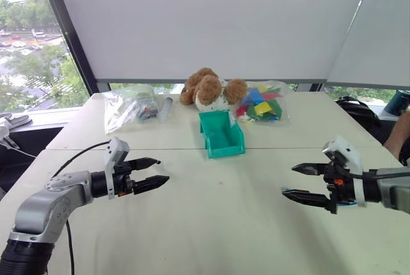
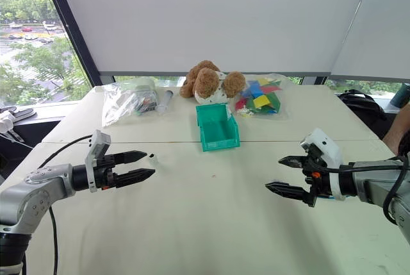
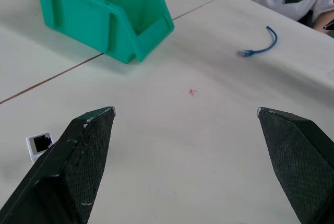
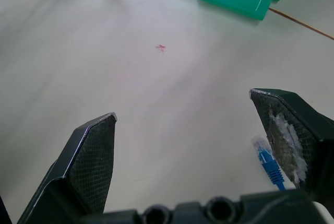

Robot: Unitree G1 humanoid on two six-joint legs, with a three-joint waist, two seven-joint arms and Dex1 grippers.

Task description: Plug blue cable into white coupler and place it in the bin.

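Observation:
The teal bin (image 1: 221,135) stands at the middle of the table with its cut-away front towards me. A tiny white coupler (image 2: 152,157) lies on the table just beyond my left gripper (image 1: 160,170), which hovers open and empty over the table's left side; the coupler (image 3: 40,143) sits beside one finger in the left wrist view. The blue cable (image 3: 261,46) lies on the table's right side, right under my right gripper (image 1: 289,180), also open and empty. Its clear plug (image 4: 261,145) shows next to one fingertip in the right wrist view.
A teddy bear (image 1: 208,88) sits behind the bin, with a clear bag of coloured pieces (image 1: 262,105) to its right and another clear bag (image 1: 128,108) to its left. A person's arm (image 1: 400,135) shows at the right table edge. A seam (image 1: 288,149) crosses the table.

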